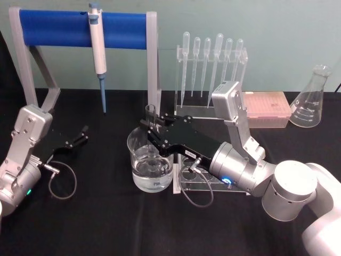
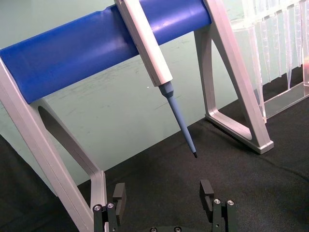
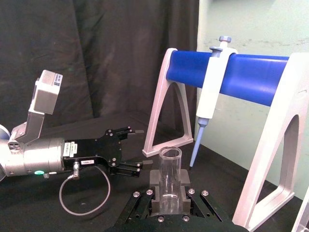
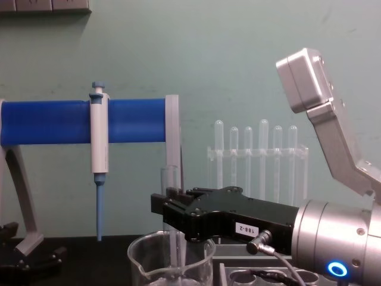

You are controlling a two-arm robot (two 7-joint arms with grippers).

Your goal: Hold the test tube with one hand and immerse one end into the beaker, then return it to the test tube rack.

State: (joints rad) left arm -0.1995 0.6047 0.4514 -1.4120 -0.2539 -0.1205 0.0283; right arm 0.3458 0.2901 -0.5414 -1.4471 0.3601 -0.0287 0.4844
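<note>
My right gripper [image 1: 153, 133] is shut on the test tube [image 1: 151, 113], a clear glass tube held upright over the beaker [image 1: 151, 165]. From the chest, the test tube [image 4: 169, 182] runs down from the right gripper [image 4: 172, 210] past the rim of the beaker [image 4: 143, 257], so its lower end is inside. The beaker is wide, clear, and part full of clear liquid. In the right wrist view the test tube [image 3: 170, 176] stands between the black fingers [image 3: 153, 179]. My left gripper [image 1: 80, 136] is parked open at the far left, low over the table, also seen as the left gripper [image 2: 162, 193].
A blue-and-white pipettor [image 1: 97, 50] hangs on the blue-barred stand [image 1: 53, 28] at the back left. Behind the beaker stands a rack of plastic pipettes [image 1: 210, 58]. A clear holed rack [image 1: 194, 181] lies under my right wrist. A pink tip box [image 1: 266, 109] and conical flask [image 1: 311, 101] sit back right.
</note>
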